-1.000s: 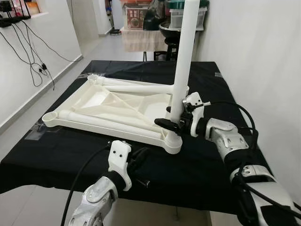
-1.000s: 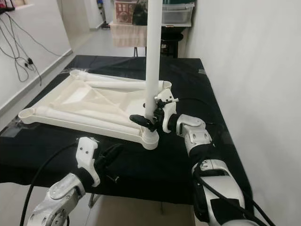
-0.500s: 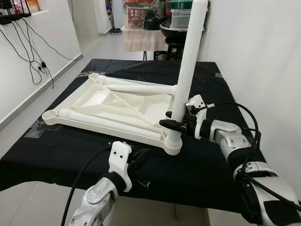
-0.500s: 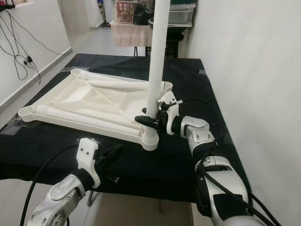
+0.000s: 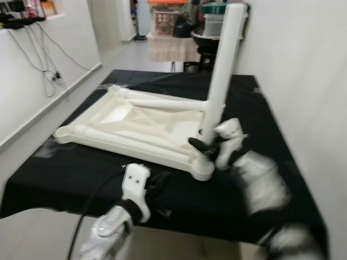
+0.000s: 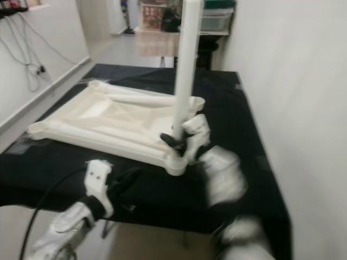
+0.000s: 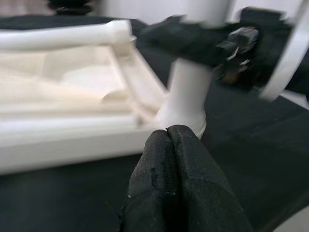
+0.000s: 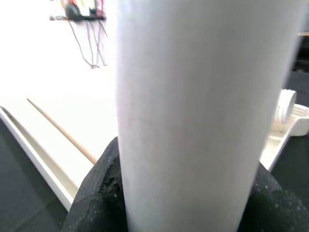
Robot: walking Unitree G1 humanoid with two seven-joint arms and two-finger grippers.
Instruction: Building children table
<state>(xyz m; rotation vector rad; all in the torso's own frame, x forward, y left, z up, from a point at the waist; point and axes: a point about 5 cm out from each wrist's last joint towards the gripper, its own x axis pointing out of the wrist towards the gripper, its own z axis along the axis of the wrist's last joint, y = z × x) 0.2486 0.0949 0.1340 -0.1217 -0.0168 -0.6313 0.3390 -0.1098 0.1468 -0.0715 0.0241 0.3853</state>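
Left eye view shows you the white tabletop [image 5: 135, 127] lying upside down on the black cloth [image 5: 260, 114], so its corner holes face up for the legs. One leg [image 5: 222, 70] stands in the near right corner hole [image 5: 202, 169]. It leans a little to the right, so it may not be all the way in yet.

Your right gripper [image 5: 207, 145] pinches the leg low down, just above the hole. In the right wrist view the leg [image 8: 203, 111] sits between the two black fingers [image 8: 96, 193], which press on it from both sides. Holding it low lets you steer the bottom end into the hole. The right arm looks blurry, so it seems to be moving.

Your left gripper [image 7: 169, 140] has its fingers pressed together and holds nothing. It hangs at the near edge of the cloth, just in front of that same corner and close to the leg's base [image 7: 186, 104]. From there it can help hold the tabletop down if it slides.

Two more legs [image 5: 157, 99] lie flat along the tabletop's sides, waiting for their turn. Next you may need to make the leg stand straight and push or twist it down. Watch that the tabletop does not tip up.
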